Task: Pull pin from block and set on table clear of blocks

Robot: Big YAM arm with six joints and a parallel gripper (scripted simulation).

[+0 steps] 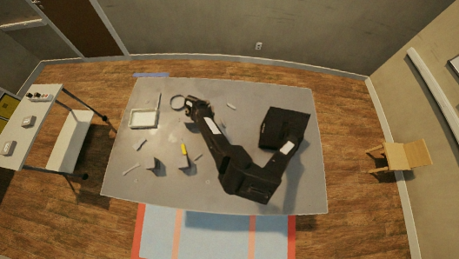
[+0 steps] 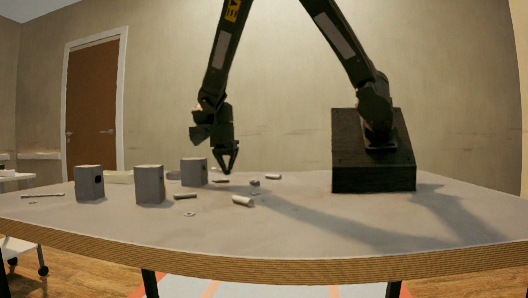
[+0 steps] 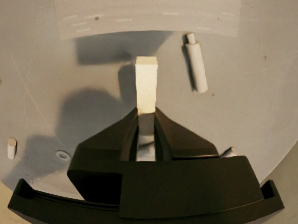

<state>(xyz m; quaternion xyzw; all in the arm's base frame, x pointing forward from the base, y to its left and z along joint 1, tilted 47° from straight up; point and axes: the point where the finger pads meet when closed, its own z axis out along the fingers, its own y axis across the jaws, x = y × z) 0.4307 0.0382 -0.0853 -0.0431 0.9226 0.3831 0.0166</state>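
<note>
My gripper [image 3: 146, 113] [image 2: 227, 172] is shut on a pale square pin [image 3: 146, 82], low over the table. The pin's free end points at the pin's block [image 3: 145, 17] [image 2: 194, 171], and a strip of table shows between that end and the block's edge. The block stands upright just left of the gripper in the exterior view. In the wrist view only part of it shows, at the top edge. In the top view the arm hides the fingers and the pin.
Two more blocks [image 2: 149, 184] [image 2: 89, 182] stand to the left, the nearer one beside a yellow-handled tool [image 1: 183, 149]. A pale peg [image 3: 197, 67] lies right of the pin. A ring [image 3: 62, 155] and small peg [image 3: 12, 148] lie left. A tray [image 1: 129, 123] sits at the far left.
</note>
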